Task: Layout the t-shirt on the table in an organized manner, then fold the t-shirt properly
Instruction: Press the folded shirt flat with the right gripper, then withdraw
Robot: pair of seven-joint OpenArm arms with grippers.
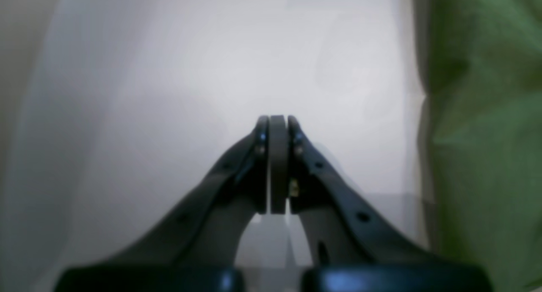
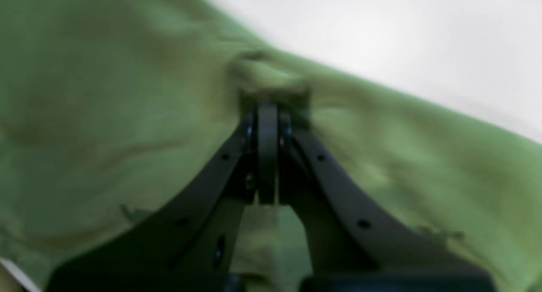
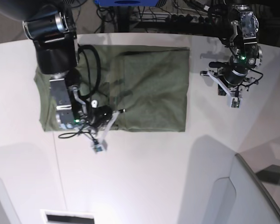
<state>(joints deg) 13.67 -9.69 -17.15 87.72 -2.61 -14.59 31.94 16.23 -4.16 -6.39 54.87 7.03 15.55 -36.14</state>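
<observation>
The olive-green t-shirt [image 3: 149, 88] lies spread on the white table [image 3: 144, 177], with a folded layer showing across its middle. My right gripper [image 2: 267, 107] sits low over the shirt near its front edge [image 3: 120, 111]. Its jaws are shut, and the t-shirt [image 2: 106, 114] puckers and bunches right at the tips. My left gripper [image 1: 278, 120] is shut with nothing between its pads. It hovers over bare table [image 1: 190, 71] just beside the shirt's side edge [image 1: 482, 135], to the shirt's right in the base view [image 3: 214, 65].
A grey angled panel [image 3: 254, 186] rises at the front right of the table. Cables and dark equipment [image 3: 177, 14] run behind the far edge. A slot-like white fixture [image 3: 67, 217] sits at the near edge.
</observation>
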